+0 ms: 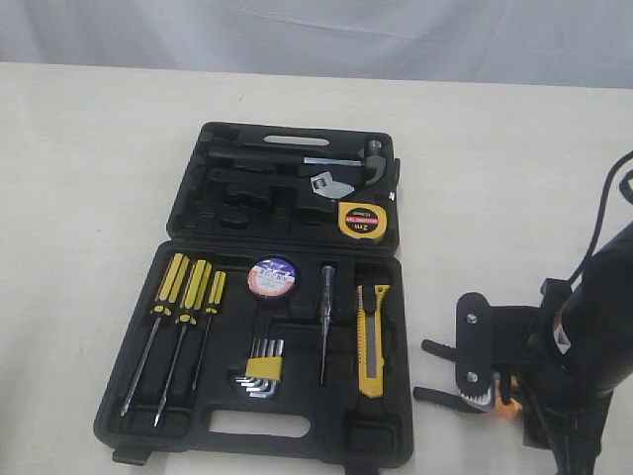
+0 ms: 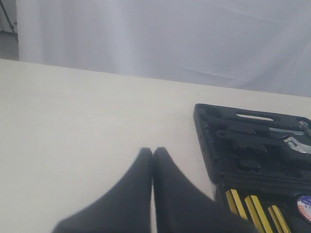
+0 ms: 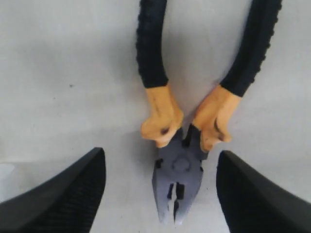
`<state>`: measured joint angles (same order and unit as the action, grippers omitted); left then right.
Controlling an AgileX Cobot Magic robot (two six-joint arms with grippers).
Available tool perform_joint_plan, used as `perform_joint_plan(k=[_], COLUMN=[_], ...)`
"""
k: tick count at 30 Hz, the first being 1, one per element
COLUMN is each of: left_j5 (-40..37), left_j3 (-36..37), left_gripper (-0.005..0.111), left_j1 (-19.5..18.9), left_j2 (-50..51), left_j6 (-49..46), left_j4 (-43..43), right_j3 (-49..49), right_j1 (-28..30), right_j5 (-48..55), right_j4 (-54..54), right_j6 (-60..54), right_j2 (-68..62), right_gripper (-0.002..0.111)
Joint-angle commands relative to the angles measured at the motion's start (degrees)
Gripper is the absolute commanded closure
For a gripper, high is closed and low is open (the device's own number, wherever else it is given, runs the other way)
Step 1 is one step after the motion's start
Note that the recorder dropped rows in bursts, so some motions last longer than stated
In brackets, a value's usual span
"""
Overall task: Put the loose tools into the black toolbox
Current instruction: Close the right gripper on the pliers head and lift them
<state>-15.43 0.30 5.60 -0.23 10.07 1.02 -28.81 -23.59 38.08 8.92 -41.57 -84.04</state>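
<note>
- Pliers (image 3: pixel 179 167) lie flat on the table (image 1: pixel 89 198), outside the toolbox (image 1: pixel 326 442), at 3 o'clock of its near half.
- Long axis runs 9-to-3 in the exterior view. The black handles are spread and point to 9 o'clock toward the box, the head to 3 o'clock.
- Right gripper (image 3: pixel 160 194) is over the pliers head, spread wide, one finger (image 3: pixel 63 194) on each side and neither touching. Nothing is gripped.
- Right arm comes in from the 4 o'clock corner with its wrist low over the table.
- Tape measure (image 1: pixel 358 220) sits in the far half, tape roll (image 1: pixel 272 277) and knife (image 1: pixel 373 336) in the near half. Knife axis runs 12-to-6.
- Left gripper (image 2: pixel 153 158) has its fingers pressed together and empty, over bare table at 9 o'clock of the box.
</note>
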Motion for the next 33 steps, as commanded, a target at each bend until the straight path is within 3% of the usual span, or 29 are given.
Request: perform_joint_plan(k=[1, 11, 17, 23, 33], left_j5=[0.0, 0.0, 0.0, 0.0, 0.0], left_j3=[-0.3, -0.3, -0.3, -0.3, -0.3], left_gripper=[0.107, 0.107, 0.107, 0.107, 0.107], left_j1=[0.3, 0.3, 0.3, 0.3, 0.3], left_j2=[0.2, 0.2, 0.2, 0.2, 0.2], left_j6=[0.0, 0.0, 0.0, 0.0, 0.0], left_j4=[-0.2, -0.2, -0.2, -0.2, -0.2], right_j3=[0.2, 0.2, 0.2, 0.2, 0.2], right_j1=[0.2, 0.2, 0.2, 0.2, 0.2], right_j5=[-3.5, -5.5, -6.7, -6.7, -0.4], right_j4=[0.9, 0.9, 0.9, 5.5, 6.2], right_j6=[3.4, 5.4, 5.5, 6.0, 7.3], right_j2=[-3.0, -8.0, -10.3, -11.0, -7.4], right_gripper=[0.046, 0.049, 0.069, 0.107, 0.109])
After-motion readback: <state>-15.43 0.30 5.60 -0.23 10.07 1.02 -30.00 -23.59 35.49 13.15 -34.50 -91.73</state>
